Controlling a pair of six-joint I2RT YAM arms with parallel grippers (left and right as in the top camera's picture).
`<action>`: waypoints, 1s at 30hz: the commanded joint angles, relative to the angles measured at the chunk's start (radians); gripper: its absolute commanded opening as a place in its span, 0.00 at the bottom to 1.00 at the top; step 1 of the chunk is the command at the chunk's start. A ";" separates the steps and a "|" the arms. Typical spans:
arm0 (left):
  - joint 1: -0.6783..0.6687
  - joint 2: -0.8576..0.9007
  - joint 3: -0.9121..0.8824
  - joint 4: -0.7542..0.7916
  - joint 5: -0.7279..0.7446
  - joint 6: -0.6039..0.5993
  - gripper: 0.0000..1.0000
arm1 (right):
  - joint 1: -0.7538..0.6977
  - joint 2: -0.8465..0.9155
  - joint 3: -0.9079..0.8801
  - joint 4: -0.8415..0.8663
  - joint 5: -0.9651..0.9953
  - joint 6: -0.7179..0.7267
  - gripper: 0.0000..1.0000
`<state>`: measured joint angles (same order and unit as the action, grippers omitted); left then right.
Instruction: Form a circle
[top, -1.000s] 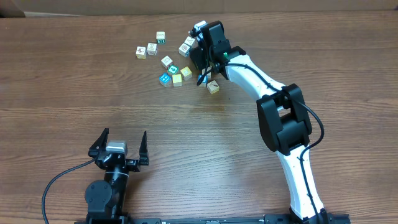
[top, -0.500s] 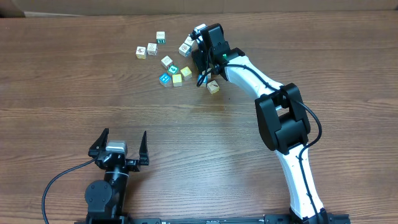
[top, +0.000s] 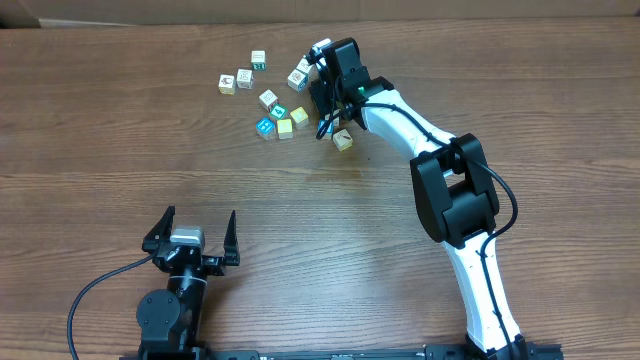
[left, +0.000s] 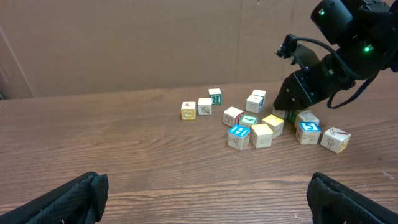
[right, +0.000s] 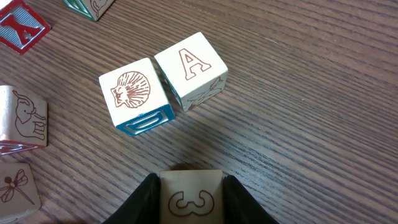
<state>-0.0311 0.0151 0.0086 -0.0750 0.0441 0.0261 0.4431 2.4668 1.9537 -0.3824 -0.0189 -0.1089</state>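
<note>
The right end effector (right: 189, 184) has its fingers clamped on either side of a pale cube (right: 191, 200) marked with a curly 3. Just ahead of it on the table (right: 311, 155) lie a shell cube (right: 135, 94) and an A cube (right: 191, 70), touching each other. The other cubes (top: 268, 98) spread loosely to its left at the far side, and I'd say they form no ring yet. The left end effector (top: 198, 222) gapes empty at the near edge, so the right arm is nearer.
</note>
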 joint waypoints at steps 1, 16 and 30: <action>-0.001 -0.011 -0.004 -0.001 -0.003 0.012 0.99 | -0.001 0.003 -0.009 -0.002 0.003 -0.004 0.34; -0.001 -0.011 -0.004 -0.001 -0.003 0.012 1.00 | -0.001 -0.017 0.031 0.016 0.003 -0.004 0.18; -0.001 -0.011 -0.004 -0.001 -0.003 0.012 1.00 | -0.001 -0.391 0.058 -0.157 0.003 0.116 0.16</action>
<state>-0.0311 0.0151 0.0086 -0.0750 0.0441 0.0261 0.4431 2.2395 1.9636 -0.5125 -0.0185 -0.0692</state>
